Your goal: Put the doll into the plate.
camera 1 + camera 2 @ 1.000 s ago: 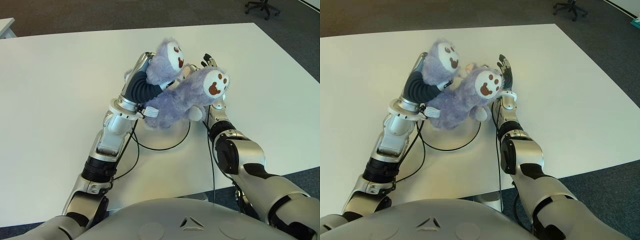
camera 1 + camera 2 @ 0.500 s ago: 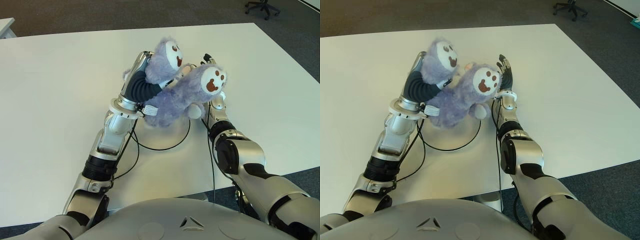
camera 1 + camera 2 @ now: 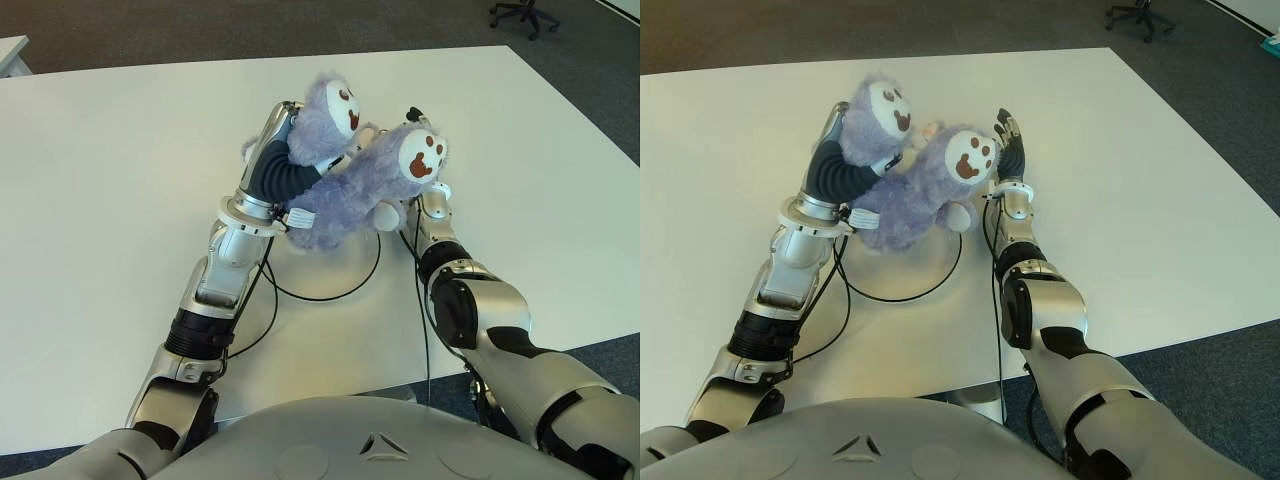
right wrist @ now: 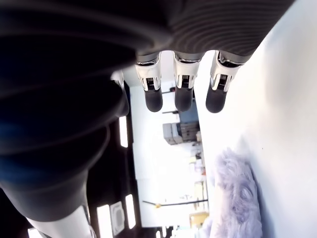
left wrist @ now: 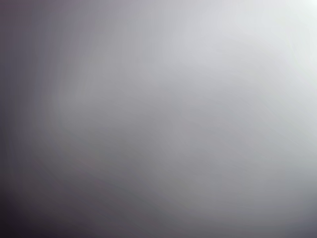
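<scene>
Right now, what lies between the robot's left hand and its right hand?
In both eye views, the fluffy purple doll fills that stretch: the left hand is behind its raised foot, and the right hand stands open beside its other foot.

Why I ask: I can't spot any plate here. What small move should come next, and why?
Probably ease the doll slowly straight down. It leans on the left hand, with the right hand open and upright at its other side. No plate shows on the table; if there is one, the doll covers it.
</scene>
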